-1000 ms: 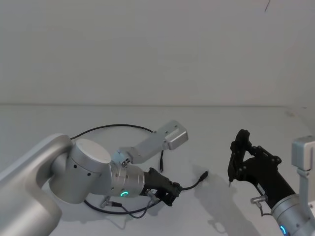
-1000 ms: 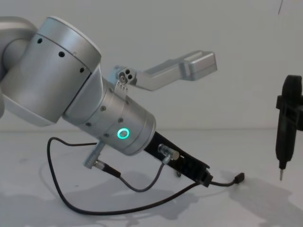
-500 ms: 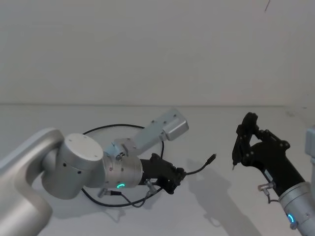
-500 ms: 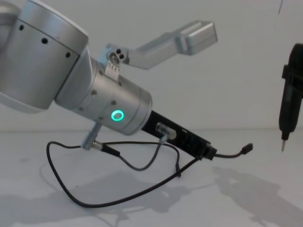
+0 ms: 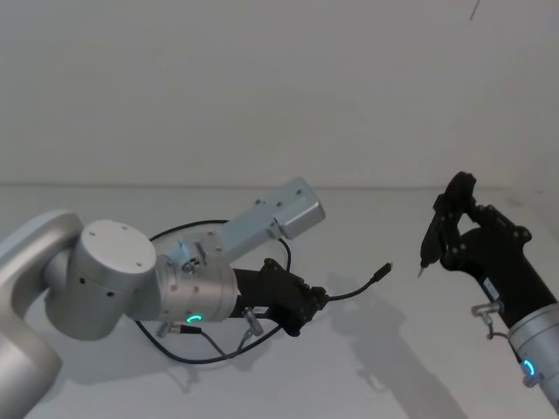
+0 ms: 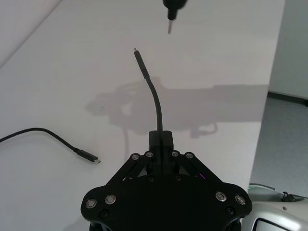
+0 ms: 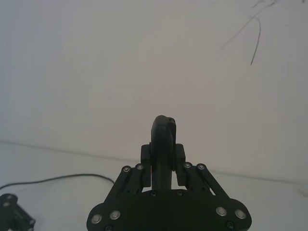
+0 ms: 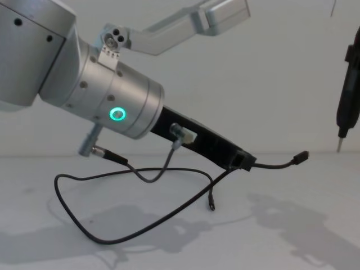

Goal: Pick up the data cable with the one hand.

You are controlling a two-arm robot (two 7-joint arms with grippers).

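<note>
Grasp looks made: left gripper [image 5: 318, 302] clamps the data cable [image 5: 351, 291], right gripper [image 7: 163, 156] a black tool [image 8: 349, 90]; next we lift the slack.

Data cable [image 6: 159, 120]: black all along, plugs black too. Left gripper [image 5: 307, 304]: matte black, silver screw heads. Cylinder [image 8: 95, 79] behind it: plain silver, with a glowing green ring [image 8: 117, 115]. Short wire [image 8: 152, 177]: grey, silver connectors. Tool [image 8: 349, 95], 3 o'clock in the chest view: black, pale metal tip. Right gripper [image 7: 163, 155]: black. Table [image 6: 62, 86]: unpatterned white, grey shadows. Wall [image 5: 262, 87]: off-white with a few thin dark marks.
</note>
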